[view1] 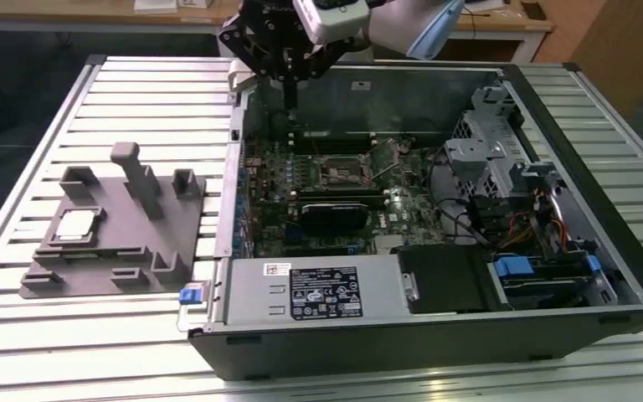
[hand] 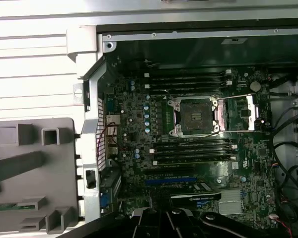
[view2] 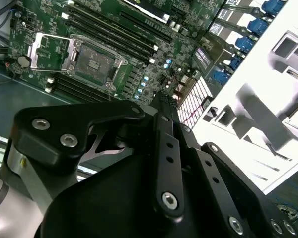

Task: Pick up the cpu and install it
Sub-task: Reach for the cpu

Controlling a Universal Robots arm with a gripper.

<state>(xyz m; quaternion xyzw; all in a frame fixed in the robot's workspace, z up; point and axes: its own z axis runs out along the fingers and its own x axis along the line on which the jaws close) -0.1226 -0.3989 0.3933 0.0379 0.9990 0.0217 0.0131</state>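
Hovering, pressed together and gripping nothing, hand over the case rim, apparently held high to clear it. Socket open, lid swung aside, seemingly awaiting the cpu, itself flat in the tray on the desk, well apart. Exterior view giving the cpu's place; first wrist view, the socket from straight above.

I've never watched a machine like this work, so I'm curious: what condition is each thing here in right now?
Small flat square silver-topped cpu: lying flat on the grey plastic fixture tray, not picked up.
Black metal computer case: on its side, side panel off.
Metal-framed motherboard socket: empty, cover swung open.
Black claw: hovering above the open case, apart from the cpu.
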